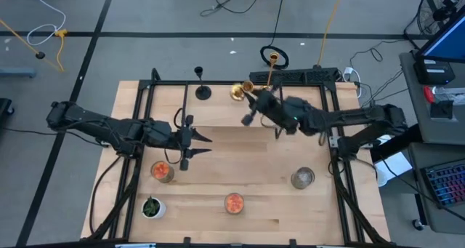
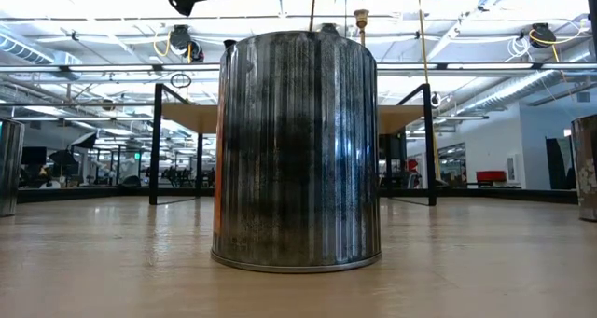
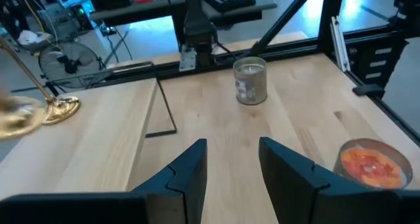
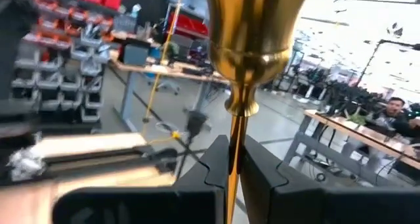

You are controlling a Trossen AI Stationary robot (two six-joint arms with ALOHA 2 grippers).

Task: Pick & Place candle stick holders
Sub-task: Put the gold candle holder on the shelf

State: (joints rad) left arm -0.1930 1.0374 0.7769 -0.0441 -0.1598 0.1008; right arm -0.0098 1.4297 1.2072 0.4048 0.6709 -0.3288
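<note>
My right gripper [image 1: 253, 101] is at the table's far middle, shut on a gold candlestick [image 1: 240, 92]. In the right wrist view [image 4: 234, 148] the candlestick's flared gold end [image 4: 252, 27] stands above the fingers. A second gold candlestick [image 1: 271, 70] stands on its base just right of it; the left wrist view shows this base [image 3: 60, 108] on the wood. A short black candlestick [image 1: 203, 92] stands on its base at the far left. My left gripper [image 1: 209, 145] hovers open and empty at the table's left middle [image 3: 233, 152]. My right gripper pinches the gold candlestick's thin stem [image 4: 233, 135] between its two fingers, just below the knob under the flared end. The fingers come about level from the table's right side and lie across the stem. The candlestick stands upright in the hold; its lower end is hidden in the right wrist view.
A ribbed tin [image 1: 232, 203] stands at the near middle and fills the low view [image 2: 297, 150]. There is an orange candle jar [image 1: 161, 172], a grey candle jar [image 1: 302, 177] and a small plant in a white pot [image 1: 151, 206]. Black frame rails [image 1: 336, 142] run along the table's sides.
</note>
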